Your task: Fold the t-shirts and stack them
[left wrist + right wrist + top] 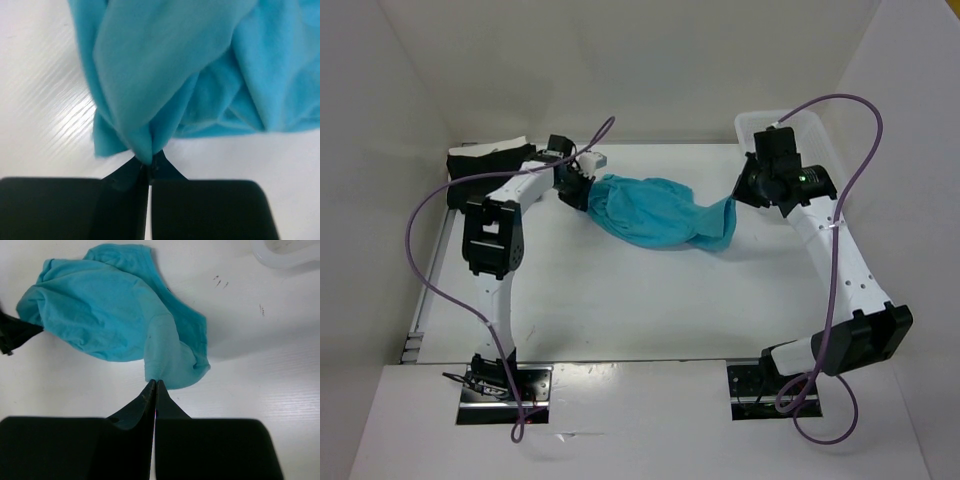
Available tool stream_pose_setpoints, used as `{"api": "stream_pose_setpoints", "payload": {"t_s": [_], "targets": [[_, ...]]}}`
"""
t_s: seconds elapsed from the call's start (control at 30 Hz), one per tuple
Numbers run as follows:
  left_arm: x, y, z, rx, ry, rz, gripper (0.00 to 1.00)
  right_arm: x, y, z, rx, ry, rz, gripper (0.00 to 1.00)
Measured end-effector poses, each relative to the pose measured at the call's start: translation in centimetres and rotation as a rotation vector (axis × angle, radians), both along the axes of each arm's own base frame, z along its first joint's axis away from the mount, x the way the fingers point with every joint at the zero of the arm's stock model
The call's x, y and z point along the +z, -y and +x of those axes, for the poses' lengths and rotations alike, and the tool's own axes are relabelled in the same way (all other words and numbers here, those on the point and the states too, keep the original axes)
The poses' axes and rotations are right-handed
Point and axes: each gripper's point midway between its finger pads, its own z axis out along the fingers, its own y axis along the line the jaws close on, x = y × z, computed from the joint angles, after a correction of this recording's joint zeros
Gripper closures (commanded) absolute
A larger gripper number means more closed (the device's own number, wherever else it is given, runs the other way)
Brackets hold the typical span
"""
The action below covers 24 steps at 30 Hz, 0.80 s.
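As both arms have the turquoise t-shirt (655,212) pinched at opposite ends, the step in hand looks like opening it flat before the first fold. The shirt lies bunched on the worktop (620,300) just beside the basket (752,120) and reaches away from it. The right gripper (155,385), near the basket, has its fingers pressed together on a small fold of the cloth. The left gripper (149,167), at the end of the shirt away from the basket, has its fingers closed on a gathered edge.

To do this well, I think the arms should lift a little and draw apart evenly, then lay the cloth down smooth. Both grips take only little cloth, so a quick pull may lose it.

Well apart from the basket, at the opposite far corner, a black t-shirt (470,175) lies with something pale on top, perhaps the cream one. The left arm partly covers it, and I cannot tell if it is folded. Whether each gripper holds hem or sleeve is hard to make out. The basket is cut off in the right wrist view.
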Motion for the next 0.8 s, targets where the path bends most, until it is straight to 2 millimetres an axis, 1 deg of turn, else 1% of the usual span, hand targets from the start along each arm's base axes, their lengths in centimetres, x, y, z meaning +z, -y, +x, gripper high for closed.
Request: {"api": "stream_pose_setpoints", "payload": {"t_s": [0.03,0.07,0.13,0.17,0.2,0.33,0.4,0.43,0.47,0.5,0.53,0.57,0.6,0.67,0.8], "targets": [[0.8,-0.4,-0.1,-0.011,0.016,0.02,1.0,0.1,0.1,-0.1,-0.002,-0.001,-0.006,1.0],[2.0,-0.8,-0.1,-0.022,0.043,0.039,1.0,0.2,0.2,-0.2,-0.003,-0.002,-0.01,1.0],[6.0,-1.8,-0.1,-0.047,0.133,0.084,1.0,1.0,0.6,-0.3,-0.003,0.009,-0.019,1.0],[8.5,-2.4,-0.2,-0.063,0.19,0.105,1.0,1.6,0.8,-0.4,-0.006,0.022,-0.023,1.0],[11.6,-2.9,-0.5,-0.083,0.261,0.128,1.0,2.3,1.2,-0.4,-0.012,0.038,-0.026,1.0],[24.9,-4.9,-3.2,-0.146,0.528,0.2,1.0,5.0,2.8,-1.1,-0.039,0.109,-0.043,1.0],[29.3,-5.7,-5.1,-0.167,0.612,0.22,1.0,6.4,3.3,-1.6,-0.041,0.146,-0.05,1.0],[30.5,-6.0,-6.2,-0.177,0.629,0.228,1.0,7.0,3.4,-1.8,-0.04,0.162,-0.053,1.0],[31.3,-6.4,-7.1,-0.191,0.637,0.233,1.0,7.4,3.4,-2.0,-0.036,0.176,-0.054,1.0],[31.5,-6.6,-7.7,-0.197,0.633,0.231,1.0,7.7,3.4,-2.1,-0.033,0.184,-0.056,1.0],[31.4,-6.7,-8.0,-0.199,0.624,0.229,1.0,7.8,3.4,-2.2,-0.029,0.188,-0.058,1.0],[30.9,-6.9,-8.0,-0.199,0.609,0.229,1.0,7.8,3.4,-2.3,-0.022,0.188,-0.058,1.0],[29.8,-7.1,-7.7,-0.196,0.579,0.23,1.0,7.7,3.3,-2.2,-0.016,0.183,-0.058,1.0],[27.1,-7.4,-6.3,-0.182,0.505,0.23,1.0,7.1,3.1,-1.7,-0.005,0.165,-0.061,1.0],[21.1,-7.6,-1.0,-0.116,0.353,0.193,1.0,5.1,2.6,0.0,0.017,0.1,-0.073,1.0]]}}
